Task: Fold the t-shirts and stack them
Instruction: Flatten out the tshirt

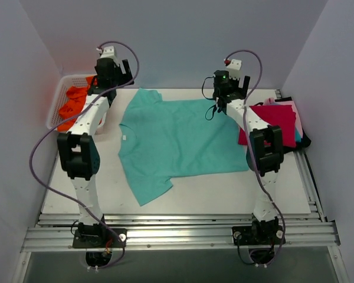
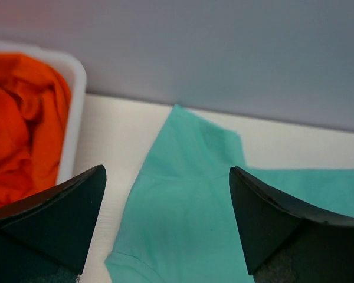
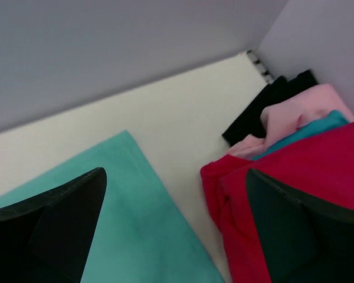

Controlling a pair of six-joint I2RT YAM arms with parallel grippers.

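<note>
The white tabletop (image 1: 224,188) carries everything. On it the teal cotton t-shirt (image 1: 177,138) lies spread flat. Right of the shirt sits a folded stack topped in crimson (image 1: 277,121), and left of it a white plastic basket (image 1: 55,97) of orange garments (image 1: 74,103). Over the shirt's far edge hover the left gripper (image 2: 167,171) and the right gripper (image 3: 176,172), each with fingers spread and holding nothing. There's a small white label (image 1: 124,138) at the shirt's collar, too small to read.

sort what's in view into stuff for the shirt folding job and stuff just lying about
For the job: spread teal t-shirt; orange garments in the white basket; folded stack, red on top.
Just there: aluminium rails along the near edge.
</note>
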